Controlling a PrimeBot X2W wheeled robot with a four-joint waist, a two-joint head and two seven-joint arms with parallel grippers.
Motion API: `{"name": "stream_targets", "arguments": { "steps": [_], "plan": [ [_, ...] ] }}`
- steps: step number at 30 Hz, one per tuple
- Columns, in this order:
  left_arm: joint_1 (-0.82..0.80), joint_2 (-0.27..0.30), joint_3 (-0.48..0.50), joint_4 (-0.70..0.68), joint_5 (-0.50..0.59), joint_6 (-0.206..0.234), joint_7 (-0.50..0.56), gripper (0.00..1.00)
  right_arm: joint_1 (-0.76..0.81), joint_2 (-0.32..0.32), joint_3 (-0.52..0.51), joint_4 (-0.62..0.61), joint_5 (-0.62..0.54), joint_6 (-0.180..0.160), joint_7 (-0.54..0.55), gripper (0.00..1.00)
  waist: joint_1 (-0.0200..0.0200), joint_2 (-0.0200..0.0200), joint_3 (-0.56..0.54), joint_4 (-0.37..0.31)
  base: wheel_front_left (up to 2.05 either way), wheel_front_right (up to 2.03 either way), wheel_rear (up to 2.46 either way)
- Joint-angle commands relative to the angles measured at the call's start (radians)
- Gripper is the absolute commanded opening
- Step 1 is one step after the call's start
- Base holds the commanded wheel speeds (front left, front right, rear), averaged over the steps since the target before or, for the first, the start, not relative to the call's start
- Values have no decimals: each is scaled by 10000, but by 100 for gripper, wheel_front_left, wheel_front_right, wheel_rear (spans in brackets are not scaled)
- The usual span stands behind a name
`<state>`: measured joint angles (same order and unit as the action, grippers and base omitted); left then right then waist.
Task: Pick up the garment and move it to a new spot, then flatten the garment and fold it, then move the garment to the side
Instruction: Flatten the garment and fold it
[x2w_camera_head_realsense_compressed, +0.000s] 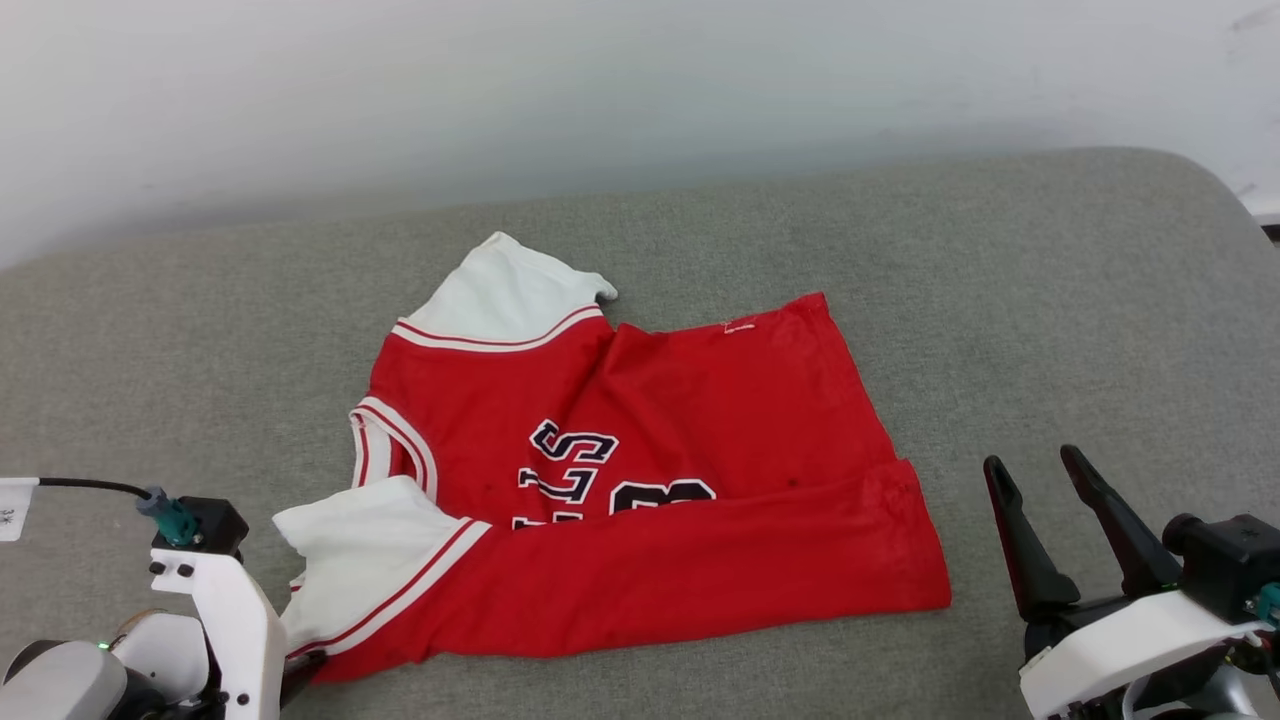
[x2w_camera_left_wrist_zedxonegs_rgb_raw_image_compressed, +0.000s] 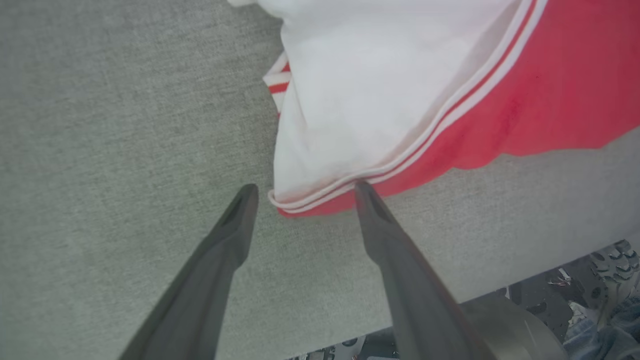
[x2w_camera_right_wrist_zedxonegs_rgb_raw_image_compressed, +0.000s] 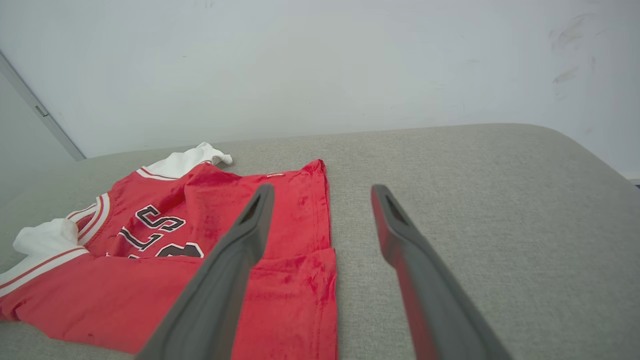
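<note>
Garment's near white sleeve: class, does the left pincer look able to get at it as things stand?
Probably yes: the left pincer stands open at the edge of that sleeve, one fingertip by its striped trim, nothing lying between.

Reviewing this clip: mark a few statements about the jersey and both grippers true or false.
1. The garment lies on the grey cushion. True.
2. The right gripper is shut on the garment's hem. False: it is open, holds nothing and stands apart from the garment.
3. The garment's near edge is folded over part of the lettering. True.
4. The sleeves are red. False: the near sleeve and the far one are white with striped trim.
5. The left gripper is open at the near sleeve's corner. True.
</note>
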<state>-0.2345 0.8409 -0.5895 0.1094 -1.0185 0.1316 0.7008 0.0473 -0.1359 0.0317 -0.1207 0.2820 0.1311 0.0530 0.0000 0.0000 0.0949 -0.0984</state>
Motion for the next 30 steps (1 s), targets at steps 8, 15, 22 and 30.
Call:
{"name": "stream_targets", "arguments": {
  "steps": [8, 15, 22, 30],
  "plan": [
    [-671, -866, -710, 1364, -56, -730, 635, 100, -266, -80, -75, -458, -55, -8, 127, 100, 0, 0, 824, -255, 0, 0, 0],
    [-698, -1485, -954, 1877, -238, -1050, 665, 0, -213, -242, -427, -664, 63, -10, 443, 100, 0, 0, 871, -95, 0, 0, 0],
    [-1058, -1303, -768, 1804, 36, -1068, 251, 0, -283, -671, -839, -874, 269, -10, 1599, 100, 0, 0, 749, 220, 0, 0, 0],
    [-841, -1132, -291, 362, 101, -647, -523, 0, -534, -1326, -1153, -169, 994, -8, 5328, 100, 0, 0, 1014, 810, 0, 0, 0]
  ]
}}
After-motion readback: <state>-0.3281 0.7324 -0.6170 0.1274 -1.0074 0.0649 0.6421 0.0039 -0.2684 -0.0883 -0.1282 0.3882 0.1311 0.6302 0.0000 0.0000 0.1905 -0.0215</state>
